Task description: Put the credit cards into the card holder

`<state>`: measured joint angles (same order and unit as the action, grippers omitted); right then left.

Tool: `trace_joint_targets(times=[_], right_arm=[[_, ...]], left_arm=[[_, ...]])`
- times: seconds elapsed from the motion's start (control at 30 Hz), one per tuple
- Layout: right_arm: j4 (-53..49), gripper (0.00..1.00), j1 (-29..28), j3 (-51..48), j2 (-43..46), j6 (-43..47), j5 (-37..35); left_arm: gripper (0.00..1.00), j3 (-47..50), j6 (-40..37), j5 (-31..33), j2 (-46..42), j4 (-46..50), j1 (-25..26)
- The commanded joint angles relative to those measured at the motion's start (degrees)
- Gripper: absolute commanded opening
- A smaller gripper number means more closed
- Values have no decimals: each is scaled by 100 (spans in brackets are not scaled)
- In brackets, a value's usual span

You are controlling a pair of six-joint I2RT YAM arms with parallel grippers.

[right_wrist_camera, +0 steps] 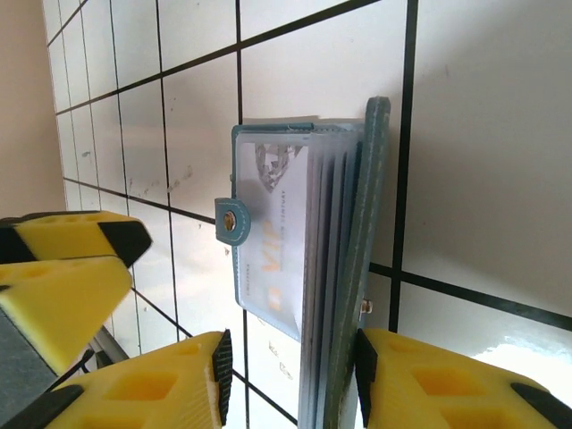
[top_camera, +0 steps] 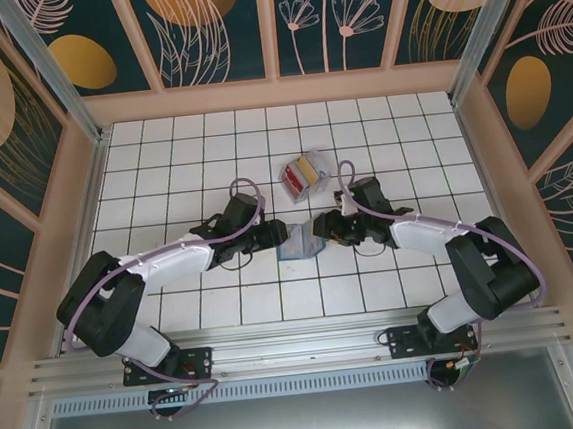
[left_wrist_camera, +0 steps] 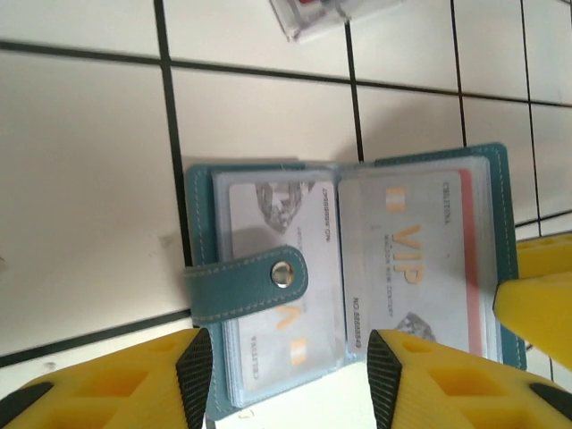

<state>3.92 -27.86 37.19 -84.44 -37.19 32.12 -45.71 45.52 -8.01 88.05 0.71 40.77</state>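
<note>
Parted left hand point(left_wrist_camera: 288, 386) hovers over the open card holder point(left_wrist_camera: 357, 268); right hand point(right_wrist_camera: 290, 384), jaws apart, straddles its cover, apparently bracing it.

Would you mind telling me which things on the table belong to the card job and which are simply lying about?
Belong to the job:
- card holder, lying open, with printed cards showing in its clear pockets
- credit cards, red and yellow, farther back on the tiled table

Just lying about:
- clear plastic box that the loose cards sit in
</note>
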Motion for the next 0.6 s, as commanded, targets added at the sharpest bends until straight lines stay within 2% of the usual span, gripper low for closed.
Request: trace_joint_targets(times=[0.0, 0.1, 0.33, 0.57], right_arm=[[-99, 42, -116, 241, -102, 177, -175], [-150, 40, -184, 335, -137, 201, -273], [-230, 40, -200, 378, -158, 247, -329], [-224, 40, -194, 375, -151, 230, -338]], left_arm=[[49, -188, -312, 353, 192, 463, -26], [46, -377, -624, 282, 380, 600, 17], [47, -1191, -1557, 734, 685, 1580, 104], [47, -1767, -2054, 1232, 1292, 2114, 534]])
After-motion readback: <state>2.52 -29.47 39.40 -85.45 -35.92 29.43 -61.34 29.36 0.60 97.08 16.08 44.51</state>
